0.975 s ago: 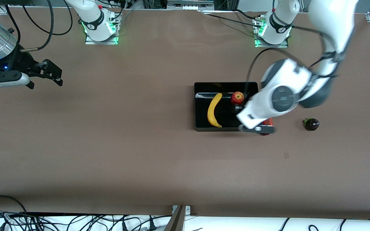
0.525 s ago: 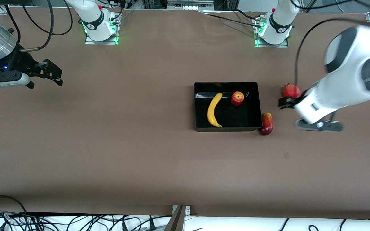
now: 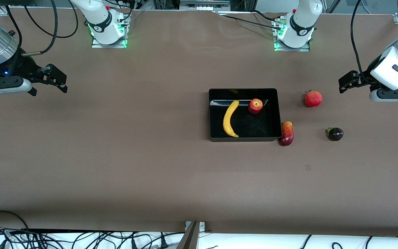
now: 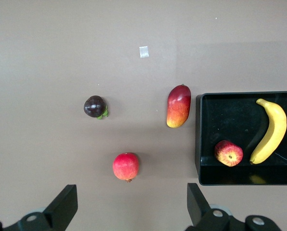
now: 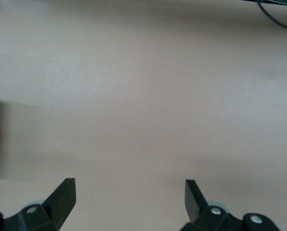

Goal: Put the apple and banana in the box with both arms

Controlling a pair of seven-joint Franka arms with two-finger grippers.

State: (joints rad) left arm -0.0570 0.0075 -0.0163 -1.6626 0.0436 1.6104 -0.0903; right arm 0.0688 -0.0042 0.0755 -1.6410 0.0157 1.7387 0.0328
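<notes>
Left pincer [image 3: 347, 82] hangs over bare counter [image 3: 150, 155] at the left arm's end, fingers [image 4: 66, 202] spread wide w/ nothing btwn them. Right pincer [image 3: 58, 80] hangs over the right arm's end of the counter, also released & empty; that arm waits.

Box [image 3: 274, 114] sits mid-counter, toward the left arm's side. Banana [image 3: 230, 118] lies in it, in the half toward the right arm, curved, lengthwise front-to-back. Apple [image 3: 255, 106] also in the box, at approx 2 o'clock from the banana, close to it; can't tell if they touch.

Outside the box: mango [image 3: 286, 133] just beside its front corner, approx 4 o'clock from the apple. Pomegranate [image 3: 313, 99] at 3 o'clock from the apple, apart from the box. Dark mangosteen [image 3: 335, 134] at 3 o'clock from the mango, apart from it.
</notes>
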